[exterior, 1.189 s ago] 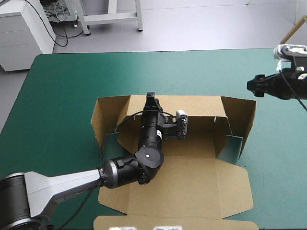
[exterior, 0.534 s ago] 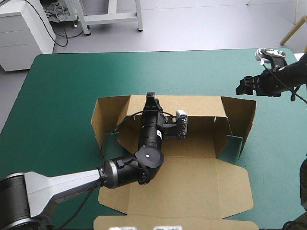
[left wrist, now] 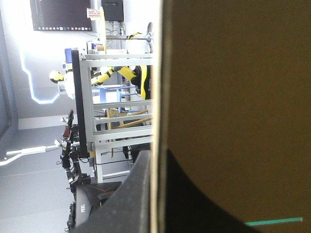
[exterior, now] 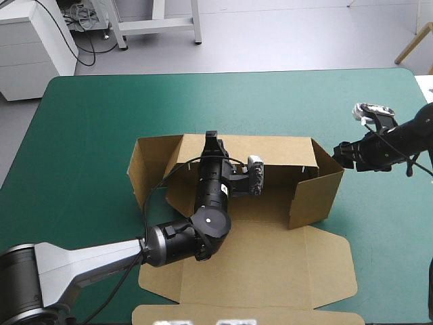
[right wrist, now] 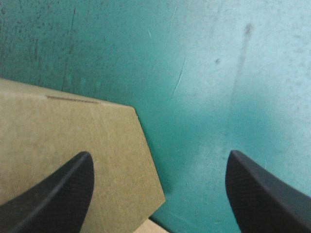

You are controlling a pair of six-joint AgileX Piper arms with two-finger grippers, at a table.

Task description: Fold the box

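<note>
The brown box (exterior: 270, 261) lies mid-table with its back wall (exterior: 284, 150) raised and its lid flat toward the near edge. My left gripper (exterior: 212, 141) reaches across the floor panel and is shut on the top edge of the back wall. In the left wrist view the wall (left wrist: 233, 97) fills the space ahead, pinched edge-on by the left gripper (left wrist: 156, 160). My right gripper (exterior: 342, 154) is at the box's right end, against the right side wall (exterior: 314, 193), which stands angled inward. In the right wrist view the right gripper (right wrist: 158, 170) is open over that flap's corner (right wrist: 73, 131).
The left side flap (exterior: 139, 169) leans outward at the box's left end. Bare teal-green cover (exterior: 101, 115) stretches to the far and left edges. The right table edge (exterior: 423, 203) runs close behind my right arm.
My right gripper came down and toward the box from the far right. The right side wall, splayed outward earlier, now stands swung inward. The left arm has not moved.
</note>
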